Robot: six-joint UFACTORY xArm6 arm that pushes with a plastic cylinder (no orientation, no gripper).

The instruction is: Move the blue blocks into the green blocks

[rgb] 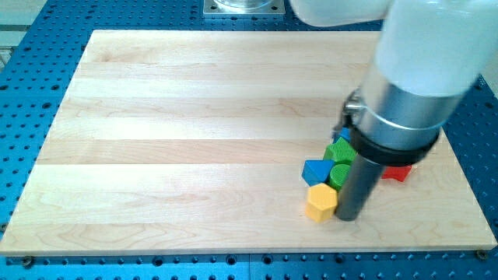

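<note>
My tip [348, 216] rests on the surface [194, 140], touching the yellow block's [320, 203] right side, near green blocks [340, 151] and a blue block [315, 170]; I carry no gripper.

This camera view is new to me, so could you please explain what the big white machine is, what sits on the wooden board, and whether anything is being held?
The white and silver shape is a robot arm, seen from one camera looking down at a wooden board on a blue perforated table. The arm has no hand: it ends in a dark rod, and my tip rests on the board. It only pushes, so nothing is held. All the blocks cluster at the view's lower right: a yellow block just left of the tip, a blue block above it, two green blocks beside the rod, a second blue block mostly hidden by the arm, and a red block peeking out on the right.
</note>
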